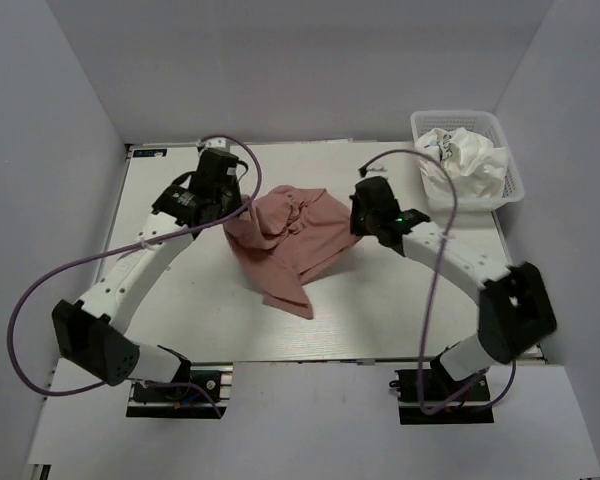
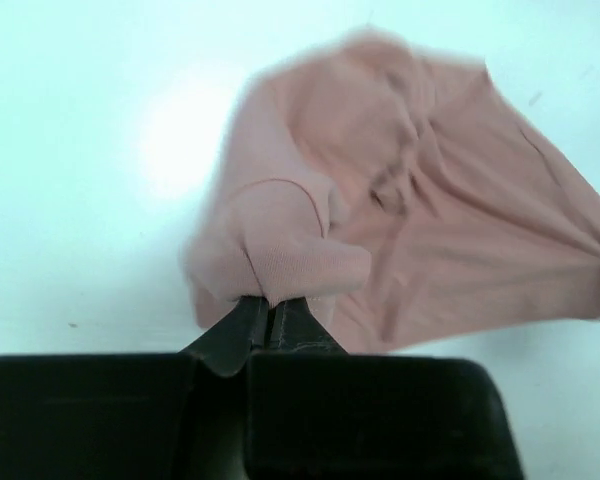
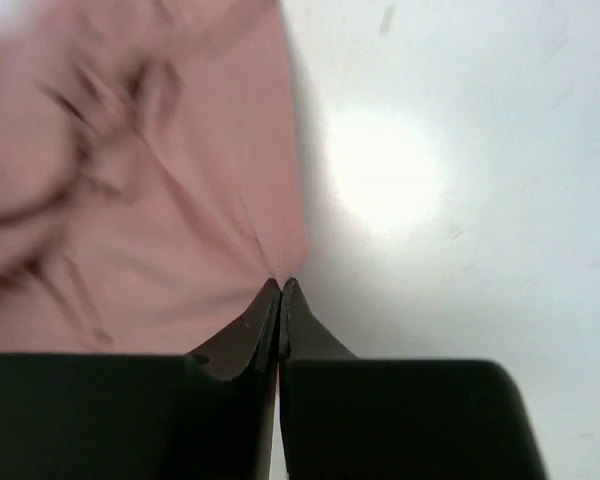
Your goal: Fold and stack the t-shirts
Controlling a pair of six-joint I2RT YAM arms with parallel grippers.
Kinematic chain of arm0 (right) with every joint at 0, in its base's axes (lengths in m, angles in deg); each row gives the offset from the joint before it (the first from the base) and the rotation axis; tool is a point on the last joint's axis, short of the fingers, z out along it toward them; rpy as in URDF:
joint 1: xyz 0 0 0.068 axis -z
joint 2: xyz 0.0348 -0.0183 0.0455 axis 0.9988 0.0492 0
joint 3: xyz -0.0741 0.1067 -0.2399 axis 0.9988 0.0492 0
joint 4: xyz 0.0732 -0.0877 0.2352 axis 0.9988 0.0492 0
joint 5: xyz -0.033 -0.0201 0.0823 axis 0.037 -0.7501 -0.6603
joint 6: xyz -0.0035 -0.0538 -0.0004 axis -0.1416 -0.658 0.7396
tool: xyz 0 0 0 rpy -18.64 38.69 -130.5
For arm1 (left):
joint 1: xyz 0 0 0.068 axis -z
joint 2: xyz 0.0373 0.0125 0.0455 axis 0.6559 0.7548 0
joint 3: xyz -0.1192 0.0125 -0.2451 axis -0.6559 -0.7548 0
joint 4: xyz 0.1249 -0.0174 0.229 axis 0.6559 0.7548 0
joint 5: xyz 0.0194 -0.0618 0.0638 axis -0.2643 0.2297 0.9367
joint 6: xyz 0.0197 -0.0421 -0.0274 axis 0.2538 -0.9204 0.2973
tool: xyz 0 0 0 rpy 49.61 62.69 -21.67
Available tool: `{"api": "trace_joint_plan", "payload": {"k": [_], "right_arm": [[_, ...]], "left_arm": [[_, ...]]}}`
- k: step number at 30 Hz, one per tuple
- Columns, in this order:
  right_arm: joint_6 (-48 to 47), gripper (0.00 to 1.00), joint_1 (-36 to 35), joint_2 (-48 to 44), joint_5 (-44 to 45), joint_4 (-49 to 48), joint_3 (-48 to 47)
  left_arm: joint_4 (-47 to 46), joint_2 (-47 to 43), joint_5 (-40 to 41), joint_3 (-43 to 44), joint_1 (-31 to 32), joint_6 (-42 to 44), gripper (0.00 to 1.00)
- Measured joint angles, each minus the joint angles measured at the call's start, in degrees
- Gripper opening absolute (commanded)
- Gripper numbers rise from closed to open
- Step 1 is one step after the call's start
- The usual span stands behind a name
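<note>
At the table centre, the pink shirt lies bunched, its span running nine to three o'clock, left claw clenched on one end, right claw on the other.

Basket on the counter
The white mesh basket is sitting at the pale counter's far right corner.
</note>
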Motion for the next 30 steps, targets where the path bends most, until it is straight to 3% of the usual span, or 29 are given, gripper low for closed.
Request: {"api": "trace_joint_plan", "payload": {"k": [6,11,20,30], "right_arm": [[-4.7,0.0,0.6,-22.7,11.2,-0.4,-4.7],[-11.5,0.0,0.8,-33.7,21.2,-0.4,-11.1],[-24.3,0.0,0.7,-43.2,28.4,-1.2,-22.4],[-27.2,0.0,0.7,-45.2,28.8,-2.2,-23.6]], "left_arm": [[2.2,-10.6,5.0,7.1,-0.1,0.0,0.0],[4.2,-19.9,9.6,14.5,0.0,0.0,0.0],[5.3,-31.6,13.2,27.1,0.1,1.4,0.0],[6.9,-31.5,16.0,24.0,0.2,-0.5,0.0]]}}
